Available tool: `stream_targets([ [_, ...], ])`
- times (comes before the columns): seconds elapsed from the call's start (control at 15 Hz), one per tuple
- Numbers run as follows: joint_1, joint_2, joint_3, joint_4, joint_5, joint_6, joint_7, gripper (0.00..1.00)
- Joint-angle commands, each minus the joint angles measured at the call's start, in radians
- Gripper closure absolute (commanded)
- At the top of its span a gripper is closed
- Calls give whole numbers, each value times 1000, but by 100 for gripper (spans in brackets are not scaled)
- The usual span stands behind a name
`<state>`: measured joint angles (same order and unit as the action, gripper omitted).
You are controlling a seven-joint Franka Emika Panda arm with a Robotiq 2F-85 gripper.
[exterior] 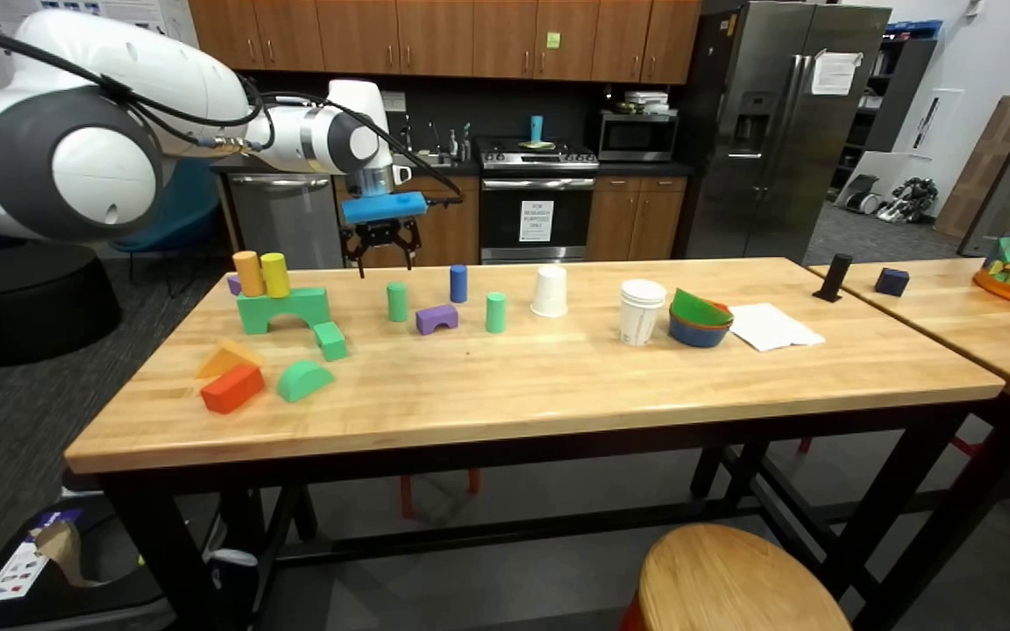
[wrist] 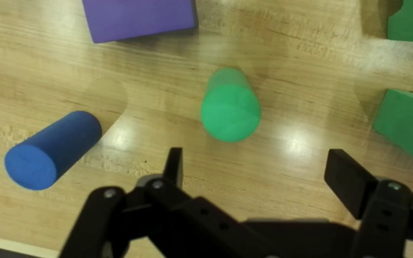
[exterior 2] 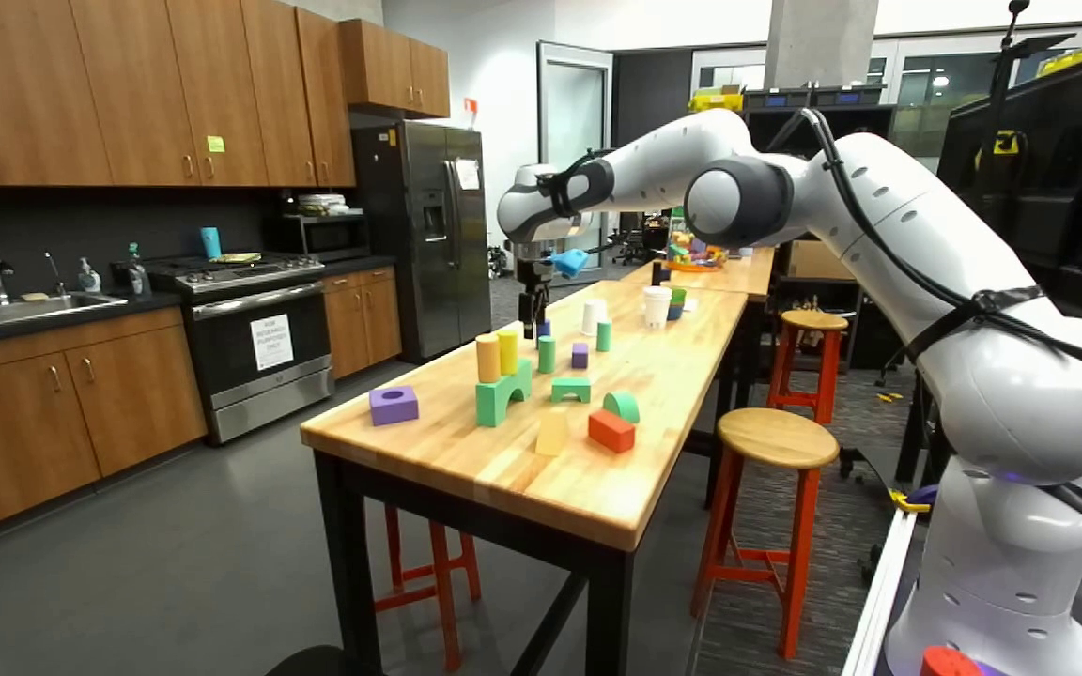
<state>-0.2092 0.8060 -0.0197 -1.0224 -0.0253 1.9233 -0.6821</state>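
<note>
Wrist view has the grn cyl [wrist: 231, 111] upright on the table [exterior: 505, 386], below & close to the gripper [wrist: 258, 170]. Jaws are spread wide, w/ tabletop visible btw the tips; whole thing hangs above the table.

In an exterior view I see that cyl lft of mid, twd the far edge. Just rt of it & a bit nearer: purple bridge [exterior: 437, 319]. Blue cyl [exterior: 458, 284] stands rt & farther back; 2nd grn cyl [exterior: 494, 312] is upright rt of the bridge. Off to the lft, big arch [exterior: 284, 308] carries orange cyl [exterior: 249, 274] & yellow cyl [exterior: 275, 276], both upright; small arch [exterior: 330, 341] sits just beside its rt end. Purple block [exterior: 234, 285] peeks out behind the orange one. Nr-lft corner: red block [exterior: 233, 388], orange wedge [exterior: 229, 358], half-disc [exterior: 303, 381], all close together.

Rt half of table: upturned cup [exterior: 550, 291], stacked cups [exterior: 641, 311], nested bowls [exterior: 700, 331] w/ the grn one tipped, then paper [exterior: 774, 327]. Stool [exterior: 737, 578] on the nr side. Far wall: stove [exterior: 538, 192], w/ fridge [exterior: 772, 131] to its rt.
</note>
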Motion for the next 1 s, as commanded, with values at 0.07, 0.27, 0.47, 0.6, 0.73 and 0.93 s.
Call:
stream_targets([
  [0.07,-24,-37,26,-49,-23,54,-239,0],
  [0.27,-41,-51,38,-73,-15,89,-416,0],
  [0.47,-29,-1,21,-8,-12,72,-388,0],
  [0.6,-30,1,21,-8,-12,71,-387,0],
  [0.73,-28,4,22,-9,-12,72,-386,0],
  [0.93,-27,4,22,-8,-12,72,-386,0],
])
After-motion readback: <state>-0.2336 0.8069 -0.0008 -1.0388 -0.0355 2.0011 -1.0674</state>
